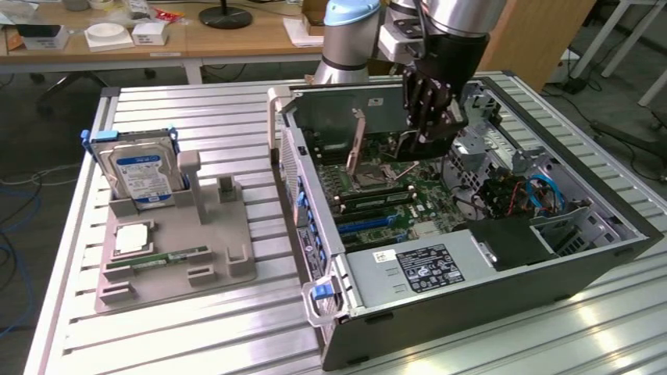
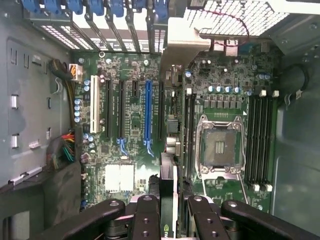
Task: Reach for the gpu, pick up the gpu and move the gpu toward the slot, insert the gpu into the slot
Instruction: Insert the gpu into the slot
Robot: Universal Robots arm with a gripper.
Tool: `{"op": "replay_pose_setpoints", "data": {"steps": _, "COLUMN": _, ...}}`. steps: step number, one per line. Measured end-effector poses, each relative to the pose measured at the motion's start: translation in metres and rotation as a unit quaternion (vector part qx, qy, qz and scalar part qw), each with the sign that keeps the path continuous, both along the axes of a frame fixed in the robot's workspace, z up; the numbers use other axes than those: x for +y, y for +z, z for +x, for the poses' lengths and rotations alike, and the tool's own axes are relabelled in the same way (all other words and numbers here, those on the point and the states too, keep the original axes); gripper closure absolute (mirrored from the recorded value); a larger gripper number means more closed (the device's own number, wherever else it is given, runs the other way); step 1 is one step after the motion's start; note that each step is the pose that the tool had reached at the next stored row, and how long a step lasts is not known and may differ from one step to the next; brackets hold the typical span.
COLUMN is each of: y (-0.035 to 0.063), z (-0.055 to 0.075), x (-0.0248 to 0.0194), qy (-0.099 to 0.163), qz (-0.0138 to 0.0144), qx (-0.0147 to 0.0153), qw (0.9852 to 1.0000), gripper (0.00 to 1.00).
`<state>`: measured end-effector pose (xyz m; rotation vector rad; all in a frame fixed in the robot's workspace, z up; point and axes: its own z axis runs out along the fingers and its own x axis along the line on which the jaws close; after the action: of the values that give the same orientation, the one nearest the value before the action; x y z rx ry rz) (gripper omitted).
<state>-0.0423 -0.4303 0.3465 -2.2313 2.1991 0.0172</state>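
Observation:
My gripper (image 1: 426, 139) hangs inside the open computer case (image 1: 583, 258), above the motherboard. In the wrist view its black fingers (image 2: 146, 212) are shut on the gpu (image 2: 173, 170). The card is seen edge-on and runs from the gripper (image 2: 168, 207) to its silver bracket (image 2: 182, 45) near the case's rear wall. The card hovers over the board between the black expansion slots and the CPU socket (image 2: 220, 145). The long blue slot (image 2: 148, 112) lies a little to one side of the card's edge, and it also shows on the board (image 1: 367, 224).
A grey fixture (image 1: 224, 258) at the exterior view's left carries a hard drive (image 1: 146, 172) and a small green memory stick (image 1: 172, 256). Inside the case lie a power supply (image 1: 417, 269), blue cables (image 1: 542, 195) and a row of blue card clips (image 2: 95, 6).

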Motion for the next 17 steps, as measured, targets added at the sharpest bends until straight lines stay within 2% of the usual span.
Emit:
{"op": "replay_pose_setpoints", "data": {"steps": 4, "y": -0.0016, "z": -0.005, "x": -0.0017, "qy": 0.001, "qz": 0.0001, "qx": 0.0000, "qw": 1.0000, "gripper": 0.74}}
{"op": "replay_pose_setpoints", "data": {"steps": 9, "y": -0.0029, "z": -0.005, "x": -0.0090, "qy": 0.002, "qz": 0.0001, "qx": 0.0000, "qw": 1.0000, "gripper": 0.74}}
{"op": "replay_pose_setpoints", "data": {"steps": 17, "y": -0.0086, "z": -0.010, "x": -0.0113, "qy": 0.004, "qz": 0.0000, "qx": 0.0000, "qw": 1.0000, "gripper": 0.74}}
